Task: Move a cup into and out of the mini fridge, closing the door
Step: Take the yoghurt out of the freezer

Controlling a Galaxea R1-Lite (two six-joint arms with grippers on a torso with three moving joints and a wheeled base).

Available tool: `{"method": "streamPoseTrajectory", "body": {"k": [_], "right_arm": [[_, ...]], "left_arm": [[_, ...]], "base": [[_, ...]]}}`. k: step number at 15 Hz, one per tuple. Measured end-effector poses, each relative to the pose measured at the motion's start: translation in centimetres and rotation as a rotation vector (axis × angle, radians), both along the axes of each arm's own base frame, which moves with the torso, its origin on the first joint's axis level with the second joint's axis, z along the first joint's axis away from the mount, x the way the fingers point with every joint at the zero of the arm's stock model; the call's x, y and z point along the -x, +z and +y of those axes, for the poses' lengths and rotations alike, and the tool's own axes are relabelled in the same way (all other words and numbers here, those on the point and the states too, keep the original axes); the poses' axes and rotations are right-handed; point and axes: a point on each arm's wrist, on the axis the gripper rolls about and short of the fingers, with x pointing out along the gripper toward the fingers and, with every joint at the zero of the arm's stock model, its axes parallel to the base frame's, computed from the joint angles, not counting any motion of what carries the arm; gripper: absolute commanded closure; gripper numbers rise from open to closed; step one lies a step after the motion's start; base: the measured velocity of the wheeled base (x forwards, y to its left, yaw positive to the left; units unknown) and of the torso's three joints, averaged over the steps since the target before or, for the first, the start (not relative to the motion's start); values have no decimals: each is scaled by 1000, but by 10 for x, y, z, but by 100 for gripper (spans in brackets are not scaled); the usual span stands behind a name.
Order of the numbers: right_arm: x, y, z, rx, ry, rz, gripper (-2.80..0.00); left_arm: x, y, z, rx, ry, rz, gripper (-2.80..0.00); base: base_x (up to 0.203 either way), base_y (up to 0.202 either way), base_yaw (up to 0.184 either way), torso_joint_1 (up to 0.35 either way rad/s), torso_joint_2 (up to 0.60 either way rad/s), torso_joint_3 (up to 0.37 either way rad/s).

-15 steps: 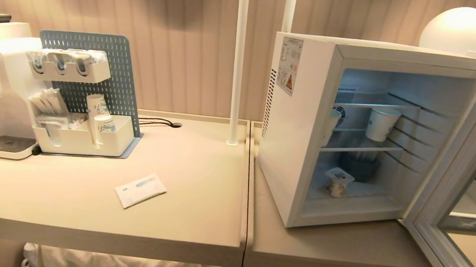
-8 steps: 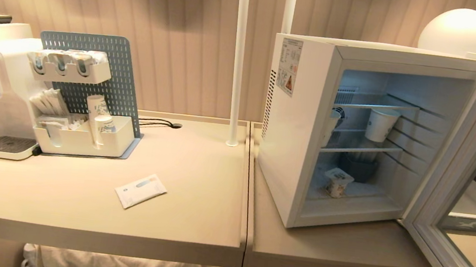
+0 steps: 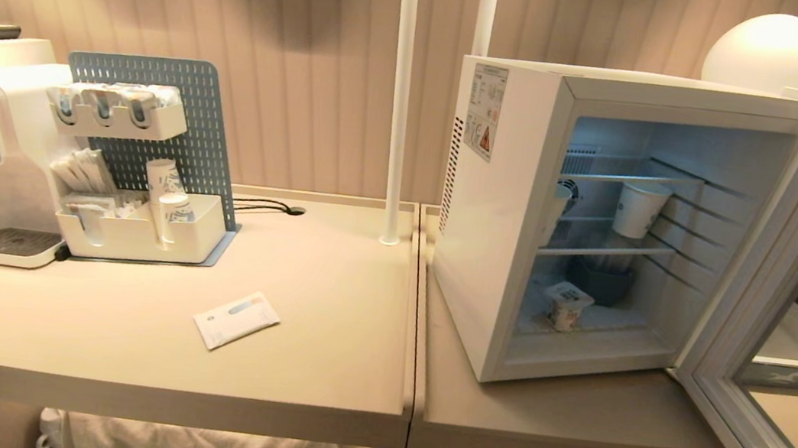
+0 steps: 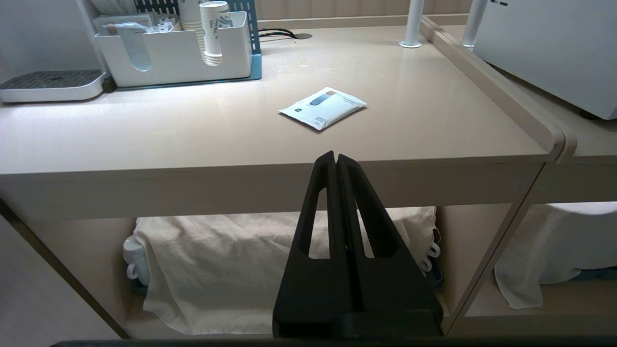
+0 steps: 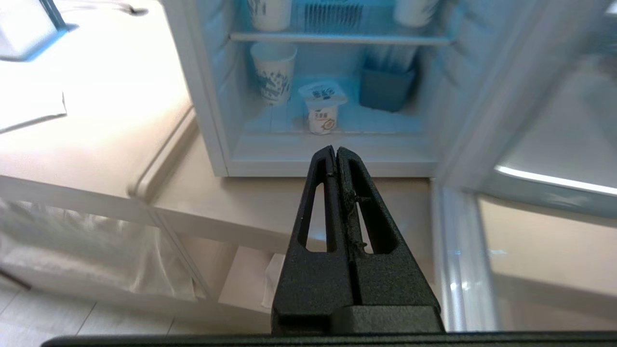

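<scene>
In front of the open mini fridge (image 5: 212, 96), short of the counter's edge and below its level, the right gripper (image 5: 336, 150) is held with its two black fingers pressed flat together and nothing between them. From those fingertips the cup (image 5: 322, 107) is found at twelve o'clock in the right wrist view, standing upright on the fridge floor just inside the sill, its square foil lid on top; its long axis is vertical, so a level approach from the front is judged to suit it, once the fingers are spread. A taller paper cup (image 5: 273, 72) is seen at about eleven o'clock, beside the yogurt pot but apart from it, and a blue-grey tub (image 5: 388, 86) at one o'clock, further back. The door (image 3: 781, 305) is swung wide to the robot's right, clear of the line. The left gripper (image 4: 336, 156), likewise closed and empty, is parked before the neighbouring table (image 4: 193, 144), so the right arm is the nearer.
</scene>
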Motion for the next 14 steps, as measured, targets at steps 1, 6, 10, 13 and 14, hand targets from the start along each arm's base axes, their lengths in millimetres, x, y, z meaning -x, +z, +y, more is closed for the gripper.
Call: {"method": "streamPoseTrajectory", "body": {"k": [1, 6, 10, 13, 14], "right_arm": [[-24, -7, 0, 0, 15, 36, -280], [-118, -69, 10, -1, 82, 123, -280], [-172, -122, 20, -4, 129, 135, -280], [-212, -156, 26, 6, 113, 125, -280], [-225, -165, 28, 10, 98, 126, -280]], "left_arm": [[0, 0, 0, 0, 0, 0, 0], [0, 0, 0, 2, 0, -1, 0], [0, 0, 0, 2, 0, -1, 0], [0, 0, 0, 2, 0, -2, 0], [0, 0, 0, 2, 0, -1, 0]], "base": [[0, 0, 0, 0, 0, 0], [0, 0, 0, 0, 0, 0], [0, 0, 0, 0, 0, 0], [0, 0, 0, 0, 0, 0], [0, 0, 0, 0, 0, 0]]}}
